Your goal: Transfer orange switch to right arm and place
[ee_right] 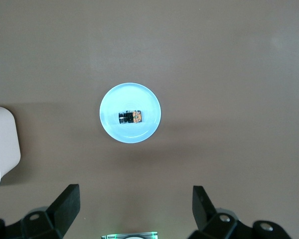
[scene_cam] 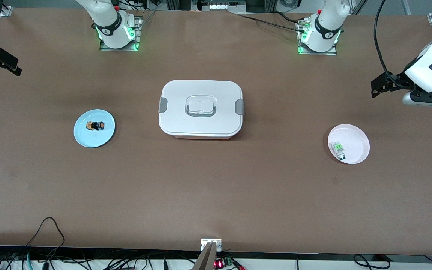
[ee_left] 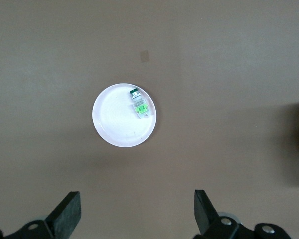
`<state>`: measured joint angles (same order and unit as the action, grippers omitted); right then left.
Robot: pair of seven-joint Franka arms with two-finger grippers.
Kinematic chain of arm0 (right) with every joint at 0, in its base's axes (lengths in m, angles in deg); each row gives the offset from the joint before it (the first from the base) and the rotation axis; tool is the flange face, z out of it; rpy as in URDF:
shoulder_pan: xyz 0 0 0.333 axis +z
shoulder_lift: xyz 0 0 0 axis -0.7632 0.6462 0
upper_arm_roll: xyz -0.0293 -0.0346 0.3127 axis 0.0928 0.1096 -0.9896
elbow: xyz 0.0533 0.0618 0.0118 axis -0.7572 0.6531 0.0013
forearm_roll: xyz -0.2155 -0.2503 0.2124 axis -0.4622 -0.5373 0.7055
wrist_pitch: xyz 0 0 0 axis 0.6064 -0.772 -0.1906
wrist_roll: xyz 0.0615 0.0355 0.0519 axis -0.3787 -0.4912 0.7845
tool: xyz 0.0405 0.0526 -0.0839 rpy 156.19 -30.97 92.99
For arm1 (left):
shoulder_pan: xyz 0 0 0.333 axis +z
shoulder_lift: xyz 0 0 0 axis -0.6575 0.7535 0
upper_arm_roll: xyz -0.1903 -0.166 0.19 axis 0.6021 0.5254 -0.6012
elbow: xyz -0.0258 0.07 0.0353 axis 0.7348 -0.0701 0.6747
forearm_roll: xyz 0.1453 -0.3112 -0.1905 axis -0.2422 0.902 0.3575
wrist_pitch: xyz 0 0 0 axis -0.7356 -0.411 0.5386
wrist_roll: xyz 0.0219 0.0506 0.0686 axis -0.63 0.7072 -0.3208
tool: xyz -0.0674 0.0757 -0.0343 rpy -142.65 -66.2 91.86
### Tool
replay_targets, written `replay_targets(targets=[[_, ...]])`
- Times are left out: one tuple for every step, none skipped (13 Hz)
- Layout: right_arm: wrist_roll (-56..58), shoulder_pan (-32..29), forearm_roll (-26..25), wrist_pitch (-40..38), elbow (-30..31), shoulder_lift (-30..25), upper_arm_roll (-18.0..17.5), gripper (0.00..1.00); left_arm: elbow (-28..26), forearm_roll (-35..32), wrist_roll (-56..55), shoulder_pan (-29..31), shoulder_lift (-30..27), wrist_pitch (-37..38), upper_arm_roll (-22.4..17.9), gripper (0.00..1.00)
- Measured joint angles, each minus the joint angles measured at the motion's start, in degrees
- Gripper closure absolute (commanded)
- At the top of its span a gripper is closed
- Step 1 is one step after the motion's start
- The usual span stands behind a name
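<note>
Orange switch [scene_cam: 95,125]: lying on its side in the middle of the blue plate [scene_cam: 84,137], toward the right arm's end of the bench [scene_cam: 216,195] (black body, orange part at one end); no tool touches it. The right wrist view shows it too [ee_right: 130,117], on the same plate [ee_right: 112,107].

Right tool [ee_right: 134,206]: hanging in the air above the blue plate, fingers spread wide, nothing between them. In the front view only a dark part of it [scene_cam: 0,60] shows at the edge, over the right arm's end of the bench.

Left tool [ee_left: 137,209]: up in the air above the pink plate [ee_left: 109,119], fingers wide apart and empty. In the front view it [scene_cam: 383,84] is over the left arm's end of the bench.

Green-and-white part [scene_cam: 338,150]: resting on the pink plate [scene_cam: 358,138], close to its rim (seen also at [ee_left: 138,103]).

White box [scene_cam: 201,108]: lid on, grey latches at both ends, in the middle of the bench between the two plates, well apart from each.
</note>
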<state>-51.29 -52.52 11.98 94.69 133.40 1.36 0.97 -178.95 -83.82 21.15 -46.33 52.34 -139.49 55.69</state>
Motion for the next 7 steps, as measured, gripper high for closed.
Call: replay_targets(targets=[[0.0,0.0,0.0,-0.4,0.0,0.0,0.0,0.0,0.0,0.0,0.0,0.0,0.0,0.0,0.0,0.0],[0.0,0.1,0.0,-0.8,0.0,0.0,0.0,0.0,0.0,0.0,0.0,0.0,0.0,0.0,0.0,0.0],[0.0,0.1,0.0,-1.2,0.0,0.0,0.0,0.0,0.0,0.0,0.0,0.0,0.0,0.0,0.0,0.0],[0.0,0.1,0.0,-1.4,0.0,0.0,0.0,0.0,0.0,0.0,0.0,0.0,0.0,0.0,0.0,0.0],[0.0,0.1,0.0,-1.5,0.0,0.0,0.0,0.0,0.0,0.0,0.0,0.0,0.0,0.0,0.0,0.0],[0.0,0.1,0.0,-1.5,-0.1,0.0,0.0,0.0,0.0,0.0,0.0,0.0,0.0,0.0,0.0,0.0],[0.0,0.1,0.0,-1.5,-0.3,0.0,0.0,0.0,0.0,0.0,0.0,0.0,0.0,0.0,0.0,0.0]])
